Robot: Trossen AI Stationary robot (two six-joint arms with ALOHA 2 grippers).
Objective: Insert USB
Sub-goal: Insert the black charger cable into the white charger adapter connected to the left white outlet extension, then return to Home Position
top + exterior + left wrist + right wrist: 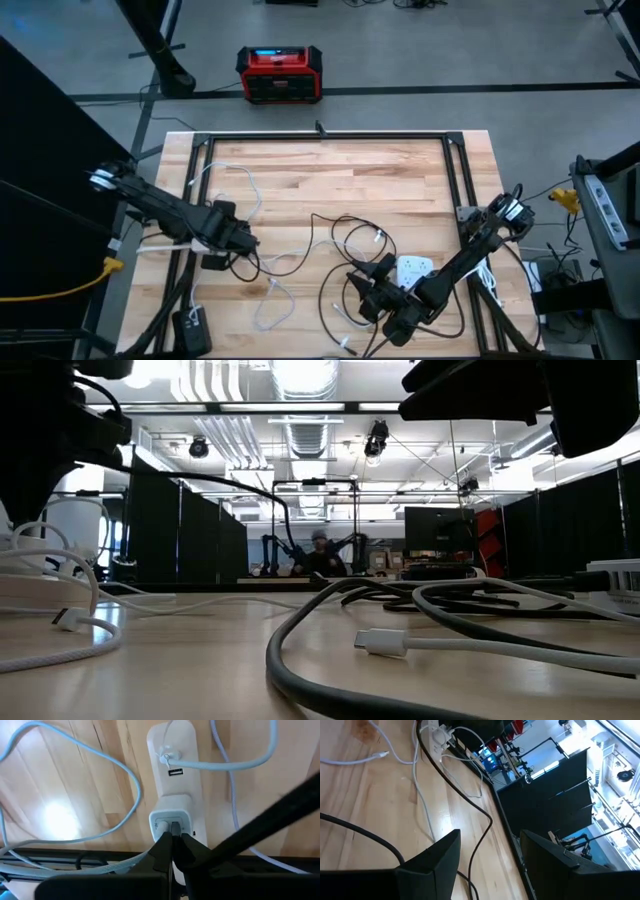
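- Left gripper [172, 840] pinched shut at the charger [171, 820] on the white power strip [172, 750], by the table's [400, 180] left edge.
- Empty USB port [175, 772] just beyond.
- Right gripper [490, 865] spread open, empty, above black cable [470, 795] near front right.

The left claw [172, 837] hid whatever sat between its shut tips at the white adapter [171, 819]. The power strip [172, 775] ran under it. The distant person [319, 556] was too small to make out.
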